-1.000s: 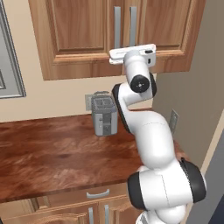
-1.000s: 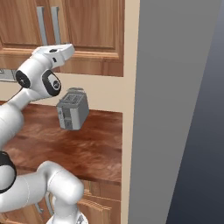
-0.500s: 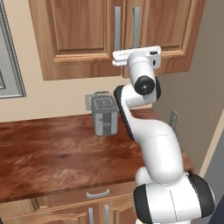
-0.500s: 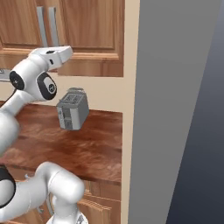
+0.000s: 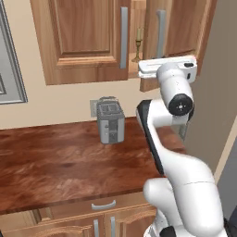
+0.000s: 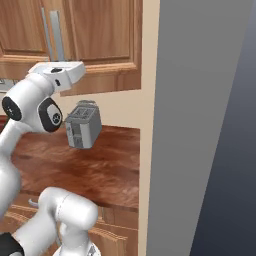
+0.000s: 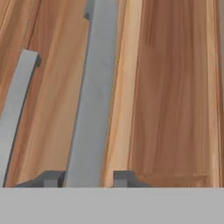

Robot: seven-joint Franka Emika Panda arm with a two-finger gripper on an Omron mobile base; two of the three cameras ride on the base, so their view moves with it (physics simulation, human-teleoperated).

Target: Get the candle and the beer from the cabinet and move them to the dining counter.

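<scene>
The cabinet (image 5: pixel 83 41) hangs above the counter, its right door (image 5: pixel 183 28) swung slightly ajar. Through the gap, the cream candle (image 5: pixel 137 44) stands in its brass holder on the shelf. The beer is hidden. The dining counter is out of view. My white hand (image 5: pixel 166 67) sits just below the right door's silver bar handle (image 5: pixel 160 32). In the hand view my gripper (image 7: pixel 87 178) straddles that handle (image 7: pixel 94 87), with a thin gap showing beside the right fingertip (image 7: pixel 124 178). The left door's handle (image 7: pixel 15 109) runs alongside.
A grey toaster (image 5: pixel 110 121) stands at the back of the reddish wood counter (image 5: pixel 55 162), under the cabinet. A tall grey panel (image 6: pixel 200 125) walls off the right side. Lower cabinet doors (image 5: pixel 104 224) sit below the counter edge.
The right cabinet door has swung out from closed to ajar, uncovering the candle. My hand has moved right and back with the handle, and the jaws have loosened a little.
</scene>
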